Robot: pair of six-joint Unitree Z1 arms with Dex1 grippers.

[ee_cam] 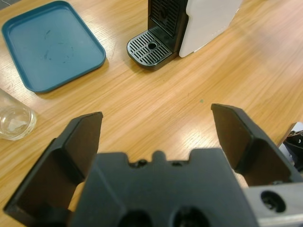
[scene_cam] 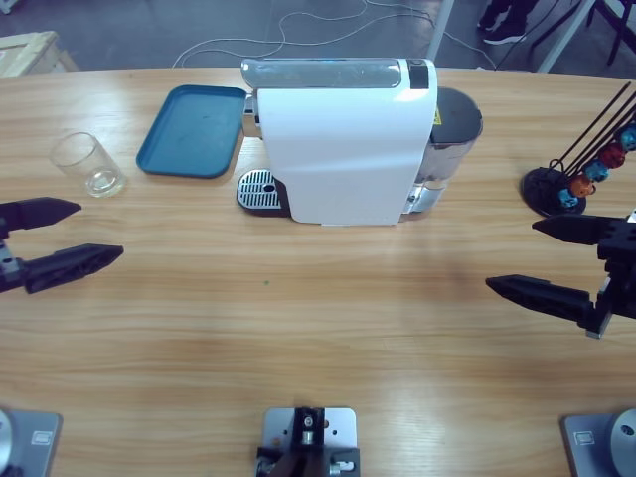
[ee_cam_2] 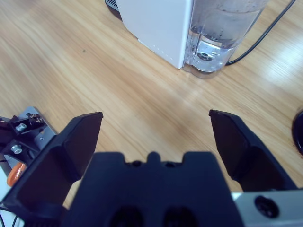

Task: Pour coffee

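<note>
A white capsule coffee machine (scene_cam: 343, 149) stands mid-worktop (scene_cam: 318, 318). A clear glass tumbler (scene_cam: 87, 165), seemingly empty with no coffee visible, stands upright beside a blue tray (scene_cam: 193, 130). Left gripper (scene_cam: 84, 235) and right gripper (scene_cam: 515, 256) hover, jaws wide, holding nothing.

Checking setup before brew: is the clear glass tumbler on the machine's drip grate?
No, the clear glass tumbler stands on the wooden table left of the blue plastic tray, and the round metal drip grate is bare.
</note>
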